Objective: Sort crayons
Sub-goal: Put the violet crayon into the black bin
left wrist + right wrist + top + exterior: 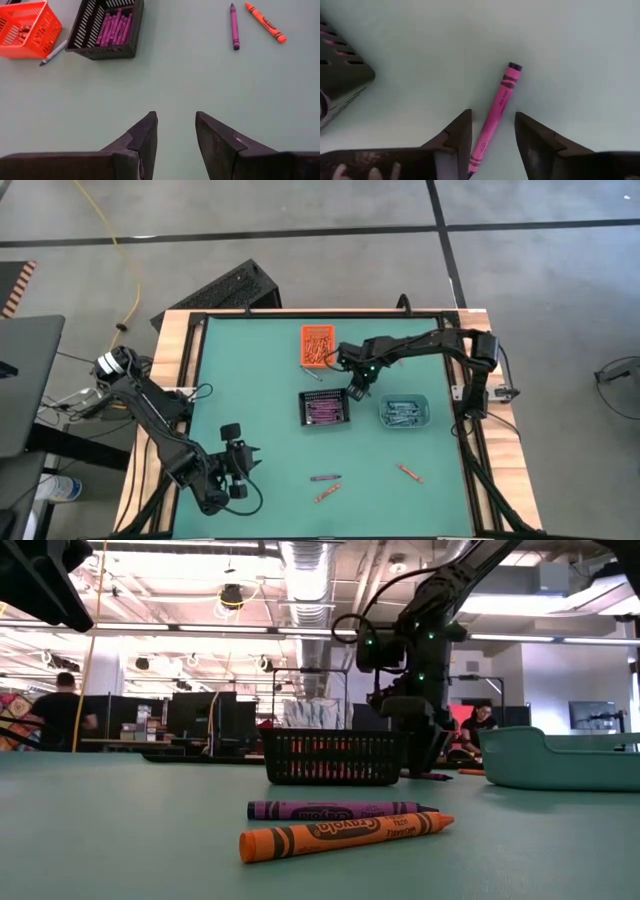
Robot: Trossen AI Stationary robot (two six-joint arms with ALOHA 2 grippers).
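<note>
The crayons were thin paper-wrapped sticks, and you had most of them binned: purple ones filled the black mesh bin (325,409), orange ones the orange bin (317,345), bluish ones the teal bin (404,412). A purple crayon (335,810) and an orange crayon (345,835) lay loose, side by side, near the table's front edge, and another orange crayon (409,473) sat apart to their right. A pink-purple crayon (495,116) lay flat on the mat just beside the mesh bin, and a grey-blue crayon (53,53) lay against the orange bin.

From overhead the crayons were mere flecks, so you could not count them, and the arm hid the pink one there.

Your right gripper (492,137) hung low over the pink crayon, fingers spread to either side with the stick lying between them, not pinched. Your left gripper (175,132) waited at the front left, fingers apart, holding nothing.
</note>
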